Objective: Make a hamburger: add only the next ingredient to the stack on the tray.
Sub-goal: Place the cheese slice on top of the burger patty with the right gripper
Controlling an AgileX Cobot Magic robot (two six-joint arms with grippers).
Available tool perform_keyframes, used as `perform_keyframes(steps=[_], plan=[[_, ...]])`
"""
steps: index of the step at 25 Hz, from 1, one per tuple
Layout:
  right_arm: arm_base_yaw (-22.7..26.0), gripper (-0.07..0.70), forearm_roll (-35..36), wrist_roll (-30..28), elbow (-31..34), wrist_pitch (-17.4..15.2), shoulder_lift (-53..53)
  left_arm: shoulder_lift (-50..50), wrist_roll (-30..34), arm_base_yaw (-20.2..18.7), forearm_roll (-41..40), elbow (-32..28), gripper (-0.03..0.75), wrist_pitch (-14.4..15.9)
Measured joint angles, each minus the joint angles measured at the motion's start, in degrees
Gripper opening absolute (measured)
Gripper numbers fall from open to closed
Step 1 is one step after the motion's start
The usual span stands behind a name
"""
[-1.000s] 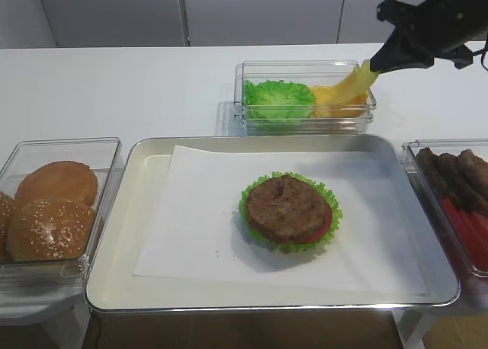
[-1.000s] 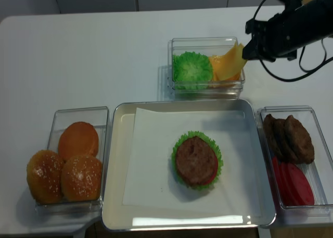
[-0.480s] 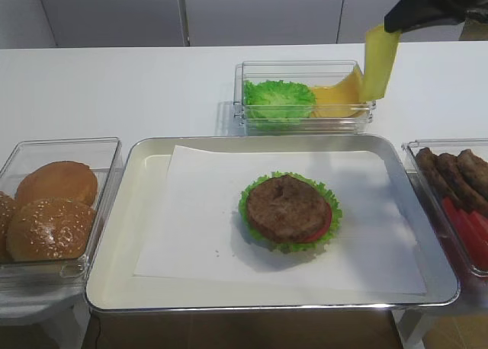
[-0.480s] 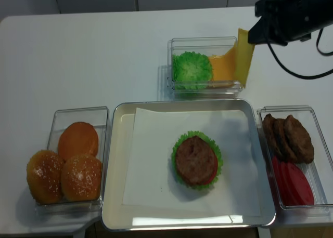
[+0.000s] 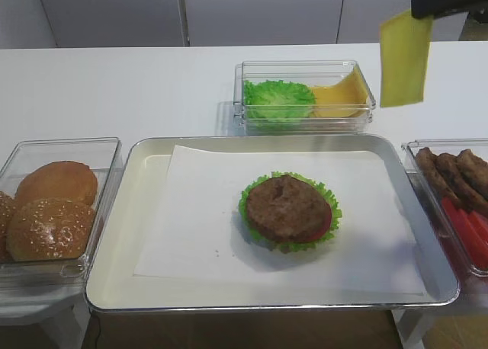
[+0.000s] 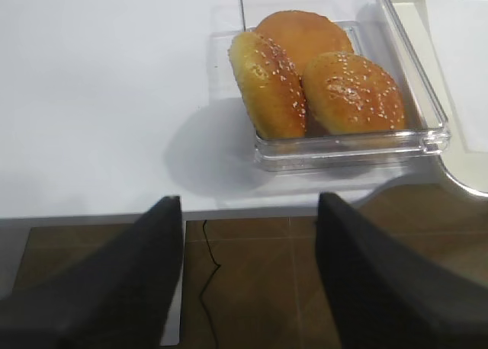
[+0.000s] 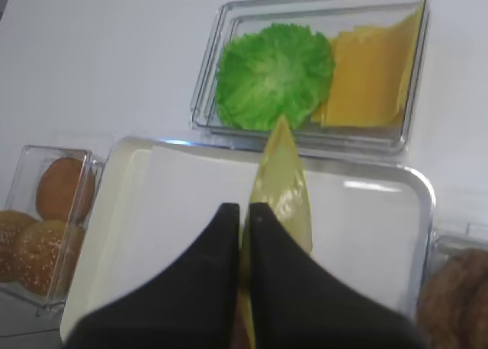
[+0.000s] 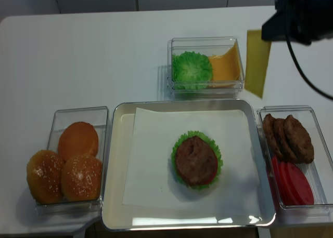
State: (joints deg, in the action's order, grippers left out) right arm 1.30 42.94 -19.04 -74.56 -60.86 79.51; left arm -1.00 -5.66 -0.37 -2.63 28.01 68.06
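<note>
Aloft — cheese slice [image 5: 405, 58] pinched by right end effector [image 7: 245, 209] | no readable labels

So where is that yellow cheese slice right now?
In the high view the cheese slice hangs in the air from the right gripper, upper right, just right of the lettuce-and-cheese bin.

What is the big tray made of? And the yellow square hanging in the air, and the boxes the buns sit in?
The tray looks like shiny metal: its rim glints and mirrors the light. White paper lines it, matte and flat. The yellow slice looks like cheese or soft plastic: thin, smooth, hanging limp from the right tool. The bun box seems to be clear hard plastic, since you can see through its walls.
</note>
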Motion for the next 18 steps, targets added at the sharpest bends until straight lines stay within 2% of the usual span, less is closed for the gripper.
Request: perform_keyframes(steps=[8,18], plan=[[0.0,0.026,0.1,0.0,11.5,-0.3,-7.7,0.0,0.0,0.0,0.0,0.0,0.411,0.0],[0.0,0.026,7.0,-2.4,19.0,-0.4,-10.7,0.0,0.0,0.0,0.0,0.0,0.411,0.0]])
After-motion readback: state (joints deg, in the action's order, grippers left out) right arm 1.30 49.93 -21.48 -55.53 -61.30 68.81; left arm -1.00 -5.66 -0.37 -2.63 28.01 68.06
